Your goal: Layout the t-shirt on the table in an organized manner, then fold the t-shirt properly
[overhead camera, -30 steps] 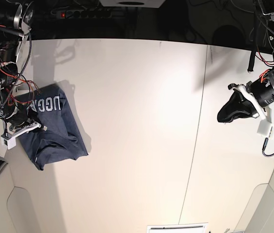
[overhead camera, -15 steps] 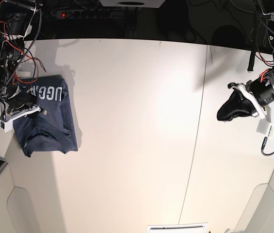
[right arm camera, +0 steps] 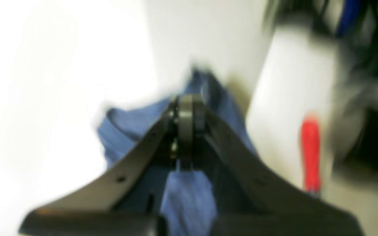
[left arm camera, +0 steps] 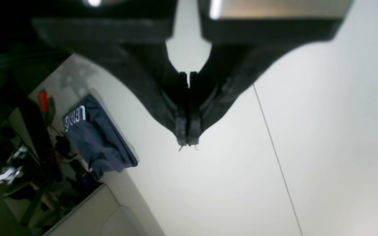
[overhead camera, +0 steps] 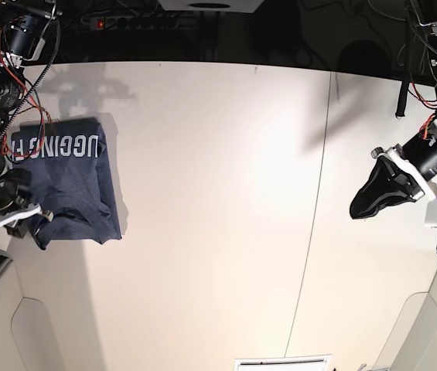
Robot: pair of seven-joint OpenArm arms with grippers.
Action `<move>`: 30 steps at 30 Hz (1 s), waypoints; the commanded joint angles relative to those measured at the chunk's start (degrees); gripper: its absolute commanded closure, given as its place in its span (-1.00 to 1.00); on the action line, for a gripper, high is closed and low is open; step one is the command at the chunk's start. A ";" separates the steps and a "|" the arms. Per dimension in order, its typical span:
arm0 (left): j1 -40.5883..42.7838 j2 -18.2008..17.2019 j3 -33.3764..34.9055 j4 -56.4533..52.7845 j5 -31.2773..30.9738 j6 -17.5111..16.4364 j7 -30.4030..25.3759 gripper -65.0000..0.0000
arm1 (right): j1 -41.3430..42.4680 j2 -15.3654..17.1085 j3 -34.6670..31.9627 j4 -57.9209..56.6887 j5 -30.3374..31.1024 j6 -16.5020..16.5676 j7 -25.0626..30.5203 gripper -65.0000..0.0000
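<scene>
At the off-white table's [overhead camera: 218, 193] left edge lies the folded navy cotton t-shirt [overhead camera: 67, 185], white lettering up. The right gripper [right arm camera: 185, 131] is closed above it, empty; the left gripper [left arm camera: 188, 139] hangs closed, empty

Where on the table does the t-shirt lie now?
In the base view the t-shirt lies at the table's far left edge, with the right tool at its near corner.

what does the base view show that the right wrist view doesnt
Only the base view shows the white lettering on the t-shirt, the table with its dark seam line, and the left gripper shut over bare tabletop far from the shirt. Only the right wrist view, which is blurred, shows the right gripper close up, its fingers shut with blue fabric below them, and a red object to the side. Both show the shirt at the table's edge.
</scene>
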 commanded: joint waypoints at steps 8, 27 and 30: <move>5.51 -0.76 -8.72 1.31 -11.37 -0.71 10.16 1.00 | -12.07 1.84 0.17 14.36 -0.92 1.60 -5.05 1.00; 43.04 -4.92 -13.60 -4.98 -16.55 -0.71 17.33 1.00 | -57.59 7.65 -1.92 20.65 16.68 9.03 -10.95 1.00; 44.46 -7.98 -3.72 -12.00 -9.01 -0.71 5.66 1.00 | -57.94 11.82 -5.97 12.57 16.61 9.35 -7.13 1.00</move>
